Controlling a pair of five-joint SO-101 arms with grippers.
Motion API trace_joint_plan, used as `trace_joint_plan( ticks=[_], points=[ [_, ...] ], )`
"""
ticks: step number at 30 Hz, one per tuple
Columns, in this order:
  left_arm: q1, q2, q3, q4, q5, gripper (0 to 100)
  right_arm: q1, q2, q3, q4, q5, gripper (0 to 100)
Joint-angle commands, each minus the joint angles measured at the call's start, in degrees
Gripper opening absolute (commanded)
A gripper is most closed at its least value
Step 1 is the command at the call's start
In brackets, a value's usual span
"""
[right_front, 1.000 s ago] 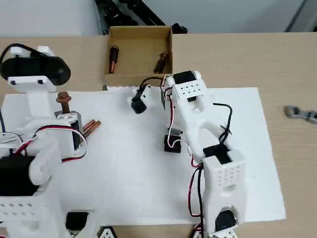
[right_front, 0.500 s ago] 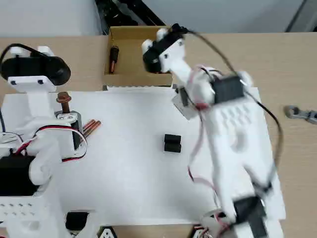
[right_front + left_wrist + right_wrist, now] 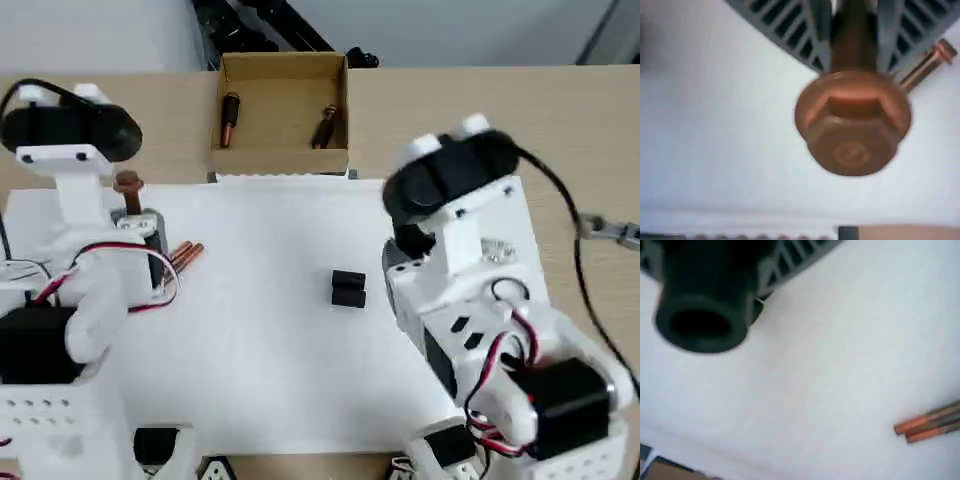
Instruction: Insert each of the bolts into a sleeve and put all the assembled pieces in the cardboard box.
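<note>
The cardboard box (image 3: 280,160), upper centre of the high view, held two assembled pieces (image 3: 230,118). Fingers of the left gripper (image 3: 852,30) clamped a copper bolt (image 3: 852,122), flanged hex head facing its wrist camera. Fingers of the right gripper (image 3: 715,265) gripped a black sleeve (image 3: 702,315), hollow end visible. Two spare sleeves (image 3: 348,288) lay mid-frame and two loose bolts (image 3: 185,255) centre left.

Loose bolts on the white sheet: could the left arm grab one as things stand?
Probably not yet. The loose bolts lie close beside the left arm with nothing over them, but its fingers are shut on another bolt, so they are full.
</note>
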Motion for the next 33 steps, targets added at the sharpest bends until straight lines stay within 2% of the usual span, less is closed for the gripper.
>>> trace_joint_plan(
  ticks=[1,4,7,11,14,19,24,29,33],
  points=[
    [0.0,-1.0,1.6,-7.6,0.1,1,-0.8,-6.9,11.3,-9.1,-3.7,0.3],
    [0.0,-1.0,3.9,-13.6,0.1,1,-1.3,-12.8,23.2,-19.1,-4.0,0.3],
    [0.7,-0.8,4.6,-18.4,0.2,1,-5.7,-19.2,34.2,-28.9,-3.7,0.3],
    [7.0,-0.8,4.6,-21.2,0.2,1,-13.2,-26.6,47.3,-43.6,-3.5,0.3],
    [12.9,-1.0,4.6,-22.3,0.2,1,-14.2,-29.8,54.1,-53.1,-3.5,0.3],
    [20.4,-1.0,4.4,-22.6,0.2,1,-14.1,-31.2,58.4,-57.5,-3.3,0.3],
    [24.7,-1.1,4.3,-27.4,0.4,1,-14.1,-31.5,62.3,-62.6,0.4,0.3],
    [29.7,-1.1,4.3,-31.1,4.9,1,-14.1,-31.6,65.7,-67.4,0.4,0.3],
    [31.7,-1.1,4.3,-32.3,5.0,1,-14.1,-31.6,65.8,-68.0,0.4,0.3]
  ],
)
